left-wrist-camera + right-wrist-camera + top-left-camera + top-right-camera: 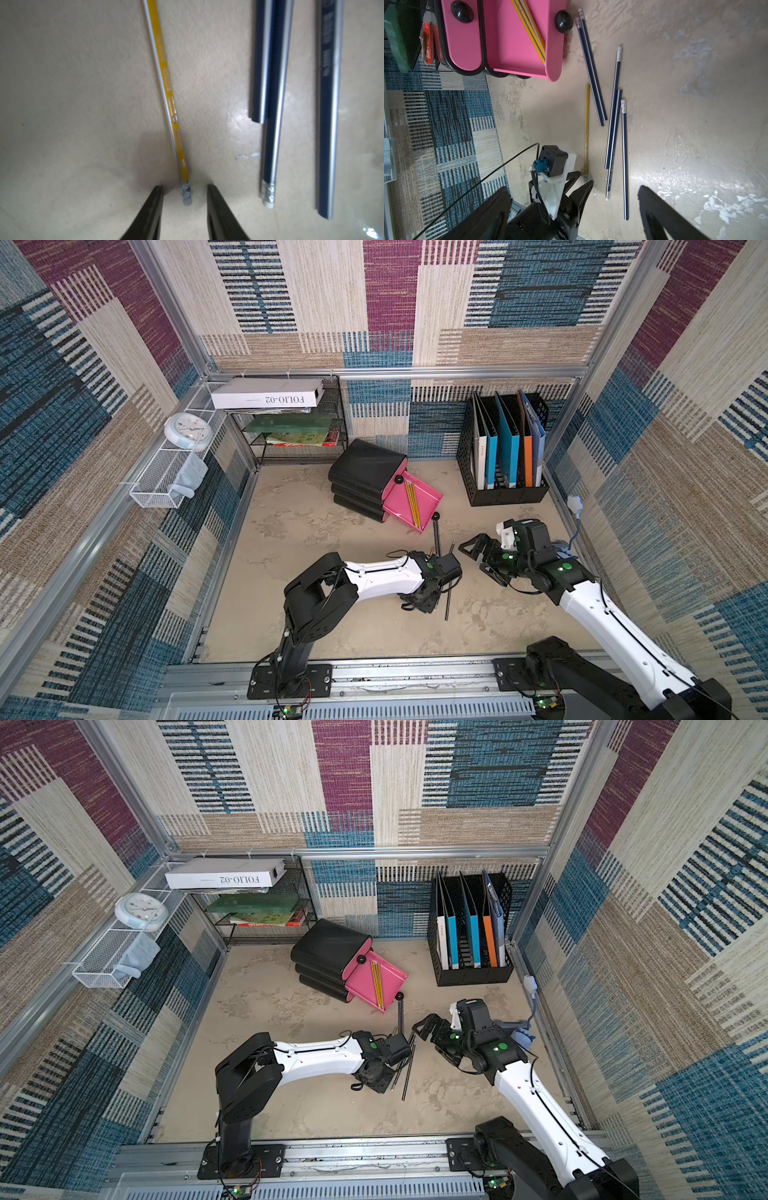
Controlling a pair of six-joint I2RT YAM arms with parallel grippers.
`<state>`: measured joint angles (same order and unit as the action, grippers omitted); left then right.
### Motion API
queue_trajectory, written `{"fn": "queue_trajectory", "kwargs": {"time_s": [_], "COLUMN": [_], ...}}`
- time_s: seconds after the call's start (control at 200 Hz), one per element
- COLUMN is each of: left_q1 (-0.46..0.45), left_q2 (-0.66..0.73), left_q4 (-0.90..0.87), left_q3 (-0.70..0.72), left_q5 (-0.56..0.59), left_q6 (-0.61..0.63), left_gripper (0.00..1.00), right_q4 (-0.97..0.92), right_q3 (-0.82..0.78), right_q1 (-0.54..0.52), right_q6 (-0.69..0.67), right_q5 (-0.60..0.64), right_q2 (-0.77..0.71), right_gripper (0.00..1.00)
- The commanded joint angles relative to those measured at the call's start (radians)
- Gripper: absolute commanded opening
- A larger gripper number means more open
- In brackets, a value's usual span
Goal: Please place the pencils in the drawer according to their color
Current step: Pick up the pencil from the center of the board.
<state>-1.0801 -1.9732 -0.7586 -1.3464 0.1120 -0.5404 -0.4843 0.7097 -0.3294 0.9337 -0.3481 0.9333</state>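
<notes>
**A:** Well, left gripper [184, 188], jaws?
**B:** Part open, straddling the eraser end of a yellow pencil [164, 68] lying on the surface [332, 635]. No grip. Arm stretched low, wrist pointing down.
**A:** Right gripper [472, 558]?
**B:** Jaws wide, empty, near the navy pencils [591, 68]. Other yellow pencils [533, 31] are in the pink drawer [512, 52].

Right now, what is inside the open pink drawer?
A few yellow pencils lie along one side of the pink drawer; the rest of its floor shows bare. Its inner end, under the black cabinet, is hidden.
</notes>
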Motion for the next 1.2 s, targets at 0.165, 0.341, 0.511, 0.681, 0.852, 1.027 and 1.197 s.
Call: {"fn": "queue_trajectory", "kwargs": {"time_s": [0.165, 0.341, 0.511, 0.681, 0.852, 1.027, 1.197], "left_q1": [0.003, 0.006, 0.009, 0.011, 0.01, 0.011, 0.011], "left_q2": [-0.032, -0.041, -0.033, 0.009, 0.09, 0.195, 0.29], "left_q4": [-0.017, -0.01, -0.002, -0.013, -0.048, -0.077, -0.097], "left_q3": [0.026, 0.035, 0.057, 0.084, 0.119, 0.154, 0.139], "left_q5": [0.021, 0.023, 0.017, 0.015, 0.016, 0.011, 0.004], "left_q6": [-0.009, -0.009, -0.009, -0.021, -0.048, -0.069, -0.085], "left_gripper": [0.28, 0.2, 0.0, 0.0, 0.0, 0.0, 0.0], "right_q4": [-0.022, -0.033, -0.035, -0.031, -0.021, -0.009, 0.001], "right_q3": [0.01, 0.015, 0.014, 0.011, 0.007, 0.008, 0.015], "right_q1": [-0.002, -0.001, -0.001, -0.001, -0.001, 0.0, 0.0], "right_q6": [-0.003, -0.004, -0.003, -0.001, -0.004, -0.008, -0.007], "right_q5": [0.013, 0.017, 0.019, 0.016, 0.015, 0.014, 0.014], "right_q2": [-0.003, -0.007, -0.009, -0.01, -0.002, 0.014, 0.031], "right_gripper": [0.99, 0.99, 0.99, 0.99, 0.99, 0.99, 0.99]}}
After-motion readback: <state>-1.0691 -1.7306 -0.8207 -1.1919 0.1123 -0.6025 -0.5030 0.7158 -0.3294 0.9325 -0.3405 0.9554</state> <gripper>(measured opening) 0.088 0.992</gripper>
